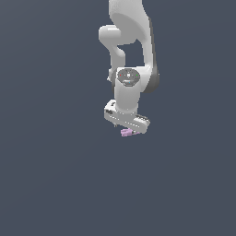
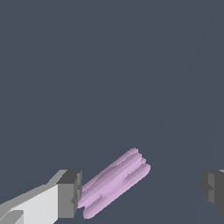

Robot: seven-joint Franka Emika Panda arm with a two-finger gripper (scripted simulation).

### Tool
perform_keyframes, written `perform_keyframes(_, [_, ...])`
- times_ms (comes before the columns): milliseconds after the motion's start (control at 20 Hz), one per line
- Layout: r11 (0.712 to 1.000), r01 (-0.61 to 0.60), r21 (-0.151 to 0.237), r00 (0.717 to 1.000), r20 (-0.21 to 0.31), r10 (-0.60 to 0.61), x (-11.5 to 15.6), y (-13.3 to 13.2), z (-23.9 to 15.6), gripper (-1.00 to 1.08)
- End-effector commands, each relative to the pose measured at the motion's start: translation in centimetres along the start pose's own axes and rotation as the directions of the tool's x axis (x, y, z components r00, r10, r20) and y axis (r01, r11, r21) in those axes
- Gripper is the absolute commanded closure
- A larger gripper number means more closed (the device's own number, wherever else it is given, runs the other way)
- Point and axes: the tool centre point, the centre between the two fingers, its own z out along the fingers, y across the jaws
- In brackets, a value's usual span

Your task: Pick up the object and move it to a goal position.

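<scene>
The object (image 2: 114, 182) is a small pale lilac bar with ridged segments, lying at a slant between my fingers in the wrist view. One end sits right against the grey pad of one finger (image 2: 70, 193); the other finger (image 2: 213, 190) stands far from it. My gripper (image 2: 142, 192) is open, its jaws spread wide around the bar. From the exterior view, the white gripper (image 1: 130, 129) hangs low on the arm and the object (image 1: 126, 132) peeks out just beneath it, partly hidden by the hand.
A plain dark grey-blue surface (image 1: 55, 175) fills both views around the arm. The white arm (image 1: 129, 46) rises from the gripper towards the top of the exterior view.
</scene>
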Motion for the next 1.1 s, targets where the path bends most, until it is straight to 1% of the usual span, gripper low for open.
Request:
perform_keyframes(0, [0.998, -0.066, 0.001, 0.998, 0.001, 0.066, -0.4, -0.2, 0.4, -0.92])
perform_keyframes(250, [0.981, -0.194, 0.002, 0.981, 0.002, 0.194, -1.3, -0.7, 1.2, -0.92])
perform_keyframes(500, [0.947, -0.32, 0.002, 0.947, 0.002, 0.32, -2.2, -1.0, 2.0, -0.92])
perform_keyframes(750, [0.898, -0.44, 0.002, 0.898, 0.002, 0.44, -3.0, -1.3, 2.8, -0.92])
perform_keyframes(1050, [0.818, -0.575, 0.002, 0.818, -0.001, 0.575, -4.0, -1.6, 3.6, -0.92])
